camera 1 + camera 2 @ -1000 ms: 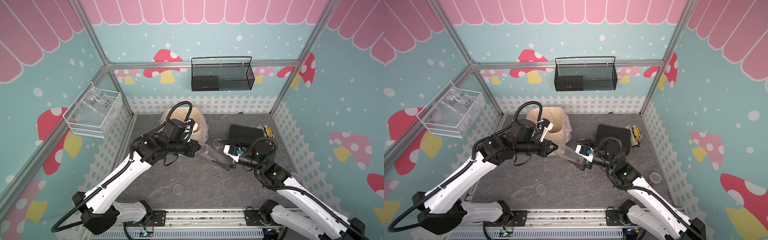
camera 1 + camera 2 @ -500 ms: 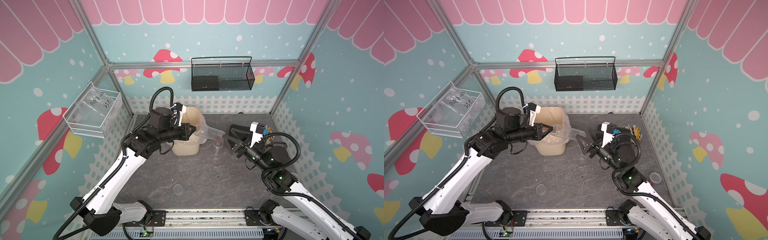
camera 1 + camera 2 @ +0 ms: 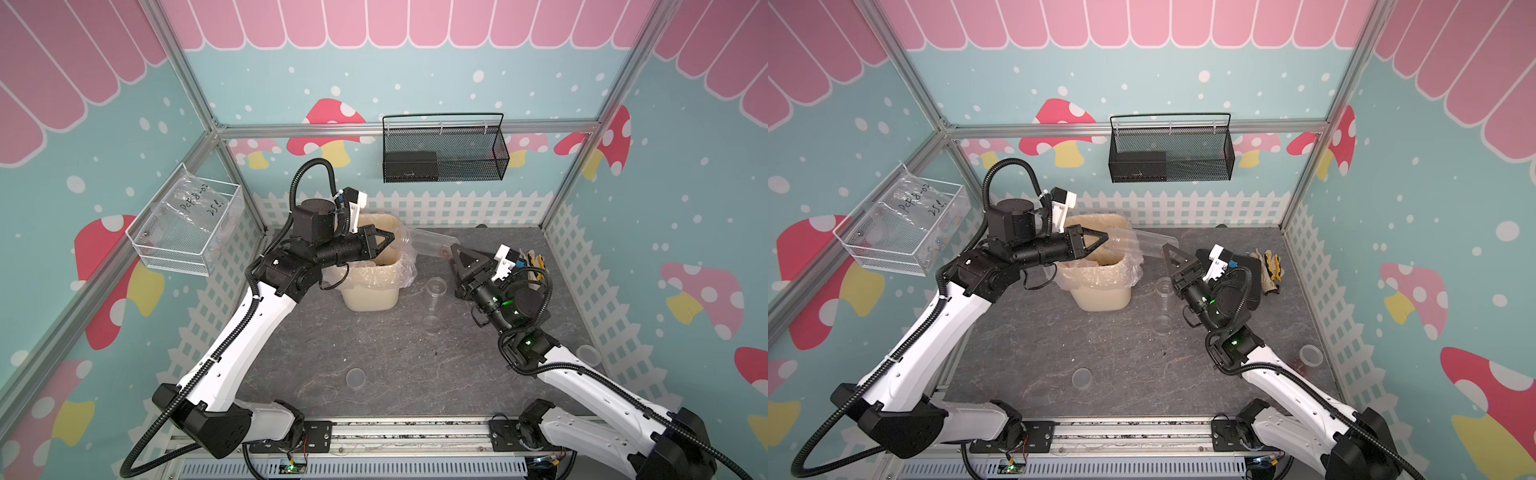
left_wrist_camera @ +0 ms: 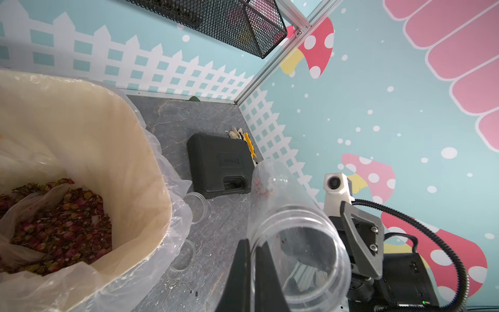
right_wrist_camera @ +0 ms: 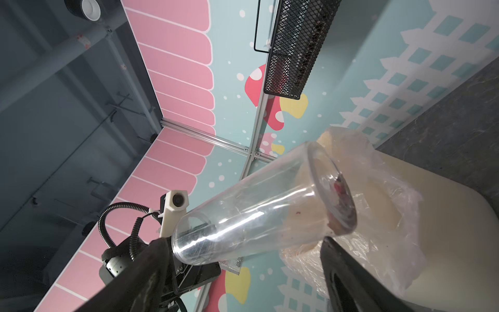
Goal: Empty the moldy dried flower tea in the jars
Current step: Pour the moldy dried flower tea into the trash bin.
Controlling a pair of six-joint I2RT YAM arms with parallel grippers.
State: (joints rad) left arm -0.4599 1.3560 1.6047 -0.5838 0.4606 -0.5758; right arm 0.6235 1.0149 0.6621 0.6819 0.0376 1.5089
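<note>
Clear jar (image 3: 424, 243), clamped at the rim by your left claw (image 3: 390, 240), has a tea clump (image 5: 340, 189) stuck at its base. Right claw (image 3: 455, 268) is spread apart; bin (image 4: 81, 121) already holds plenty.

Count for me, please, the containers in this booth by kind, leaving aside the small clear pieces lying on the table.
Clear jar, held in the left claw: 1
Cream bin: 1
Wall baskets: 2, the black mesh basket and the white basket
Black case: 1
Dark block inside the mesh basket: unclear, not counted
Total: 5
</note>
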